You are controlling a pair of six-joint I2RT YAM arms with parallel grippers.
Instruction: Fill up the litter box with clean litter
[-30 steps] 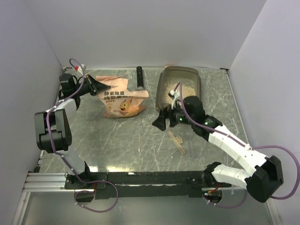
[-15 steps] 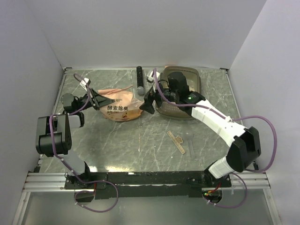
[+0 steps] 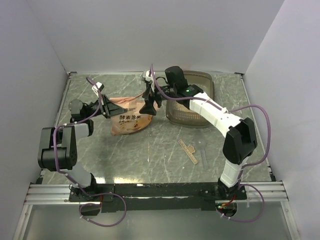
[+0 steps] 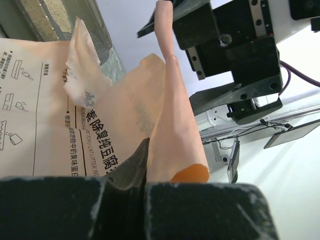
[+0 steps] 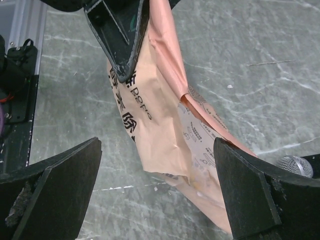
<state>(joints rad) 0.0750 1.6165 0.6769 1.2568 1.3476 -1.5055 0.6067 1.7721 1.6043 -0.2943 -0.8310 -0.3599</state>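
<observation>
The orange-pink pouch (image 3: 131, 119) hangs crumpled left of centre, its top edge pinched in my left gripper (image 3: 106, 107), which is shut on it. In the left wrist view that gripper (image 4: 146, 172) grips the pouch's fold (image 4: 172, 125). My right gripper (image 3: 149, 103) stands open over the pouch's right end, touching nothing; in the right wrist view its jaws (image 5: 157, 150) straddle the pouch (image 5: 160, 100) from above. The smoky litter box (image 3: 207, 85) sits at the back right, partly behind the right arm. Beige clean litter (image 4: 40, 12) lies inside the box (image 4: 97, 30).
A flat wooden stick (image 3: 189, 151) lies on the marble table right of centre. A grey mesh microphone head (image 5: 295, 165) rests beside the pouch's far end. White walls close in the table on three sides.
The right arm swung left from in front of the litter box to above the pouch, still open. The left gripper pulled the pouch nearer and up, so the pouch bunched together.
</observation>
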